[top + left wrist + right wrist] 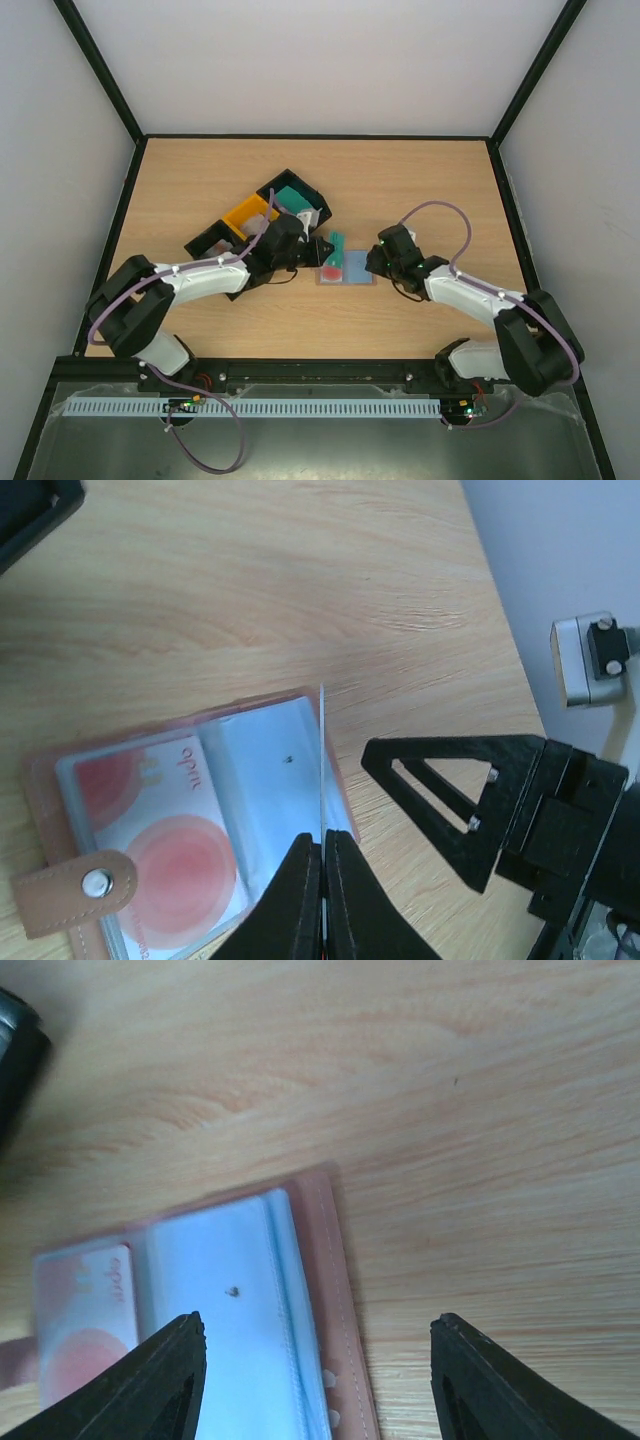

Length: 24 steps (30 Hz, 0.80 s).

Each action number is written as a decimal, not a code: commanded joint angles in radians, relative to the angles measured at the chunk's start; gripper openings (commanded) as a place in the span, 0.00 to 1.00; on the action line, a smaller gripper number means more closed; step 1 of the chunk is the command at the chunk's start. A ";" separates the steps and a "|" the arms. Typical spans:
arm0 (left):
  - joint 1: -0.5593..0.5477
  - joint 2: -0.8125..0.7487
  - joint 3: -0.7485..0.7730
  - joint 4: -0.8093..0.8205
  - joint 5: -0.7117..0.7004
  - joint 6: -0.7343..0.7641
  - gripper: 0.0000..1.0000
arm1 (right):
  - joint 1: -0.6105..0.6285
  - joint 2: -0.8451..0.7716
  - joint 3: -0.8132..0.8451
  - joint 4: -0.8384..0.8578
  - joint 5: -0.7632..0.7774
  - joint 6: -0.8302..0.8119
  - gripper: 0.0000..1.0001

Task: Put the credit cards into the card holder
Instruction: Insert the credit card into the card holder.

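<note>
The card holder was laid open on the counter between the two arms, with a red-and-white card tucked in one pocket. A teal card was pinched on edge over it by the left end effector. The right end effector was held spread above the holder's other side.

We're seeing a light wood-grain bench boxed in by plain white walls and black frame rails; soft, even light is falling across it.
</note>
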 commanded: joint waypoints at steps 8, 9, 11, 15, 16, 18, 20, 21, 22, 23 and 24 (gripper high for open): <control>0.005 0.095 -0.071 0.160 -0.064 -0.169 0.02 | 0.057 0.172 0.069 -0.038 0.004 -0.087 0.52; 0.003 0.102 -0.068 0.161 -0.068 -0.172 0.02 | 0.057 0.179 0.072 -0.041 0.005 -0.095 0.52; 0.002 0.115 -0.066 0.159 -0.085 -0.191 0.02 | 0.057 0.201 0.079 -0.046 -0.011 -0.106 0.51; 0.003 0.154 -0.071 0.183 -0.075 -0.222 0.02 | 0.063 0.234 0.073 -0.054 -0.018 -0.106 0.49; 0.000 0.163 -0.079 0.196 -0.075 -0.239 0.02 | 0.065 0.235 0.069 -0.056 -0.015 -0.104 0.48; -0.009 0.180 -0.104 0.247 -0.074 -0.258 0.02 | 0.065 0.238 0.066 -0.066 -0.011 -0.105 0.46; -0.017 0.200 -0.122 0.293 -0.069 -0.275 0.03 | 0.065 0.240 0.064 -0.075 -0.007 -0.105 0.44; -0.019 0.212 -0.126 0.318 -0.063 -0.283 0.02 | 0.066 0.240 0.063 -0.079 -0.007 -0.102 0.43; -0.020 0.222 -0.124 0.324 -0.059 -0.291 0.02 | 0.066 0.241 0.061 -0.079 -0.008 -0.100 0.42; -0.022 0.228 -0.124 0.329 -0.059 -0.297 0.02 | 0.066 0.240 0.059 -0.077 -0.010 -0.096 0.41; -0.021 0.233 -0.125 0.335 -0.057 -0.299 0.02 | 0.066 0.240 0.056 -0.074 -0.012 -0.093 0.40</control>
